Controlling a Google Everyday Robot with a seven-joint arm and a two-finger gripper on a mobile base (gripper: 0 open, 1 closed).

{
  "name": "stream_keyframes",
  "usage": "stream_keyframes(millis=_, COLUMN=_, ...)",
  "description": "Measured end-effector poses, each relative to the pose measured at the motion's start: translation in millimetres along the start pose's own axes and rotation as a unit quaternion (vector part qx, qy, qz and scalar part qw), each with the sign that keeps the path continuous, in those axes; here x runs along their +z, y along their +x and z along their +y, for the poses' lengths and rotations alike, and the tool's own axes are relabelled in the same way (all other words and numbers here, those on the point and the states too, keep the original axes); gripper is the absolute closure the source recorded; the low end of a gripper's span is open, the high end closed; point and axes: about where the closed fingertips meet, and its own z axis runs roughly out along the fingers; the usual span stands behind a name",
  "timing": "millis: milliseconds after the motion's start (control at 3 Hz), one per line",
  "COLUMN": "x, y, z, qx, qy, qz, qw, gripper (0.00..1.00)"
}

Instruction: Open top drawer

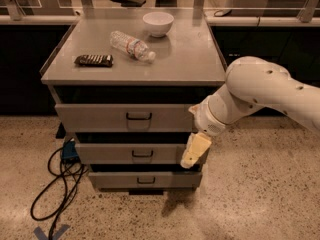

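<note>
The top drawer [100, 117] is the widest grey front of the cabinet, with a small black loop handle [138, 116] at its centre. It stands out a little from the cabinet, a dark gap above it. My gripper [194, 151] hangs from the white arm [260, 91] at the cabinet's right front corner, in front of the right end of the middle drawer [107, 154]. It is to the right of and below the top drawer's handle and not touching it.
On the cabinet top [190, 59] lie a plastic bottle [132, 46], a white bowl [158, 23] and a dark flat packet [93, 60]. The bottom drawer [145, 180] is the narrowest. Black cables [60, 184] lie on the floor at left.
</note>
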Motion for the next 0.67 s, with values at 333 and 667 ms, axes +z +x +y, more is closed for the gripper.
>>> stream_keyframes(millis=333, x=11.4, y=-8.6, z=-18.4, qx=0.014, qy=0.004, qz=-0.036, qw=0.9993, gripper=0.00)
stream_keyframes(millis=667, x=12.2, y=-8.8, z=-18.9, qx=0.014, qy=0.004, qz=-0.037, qw=0.9992, gripper=0.00)
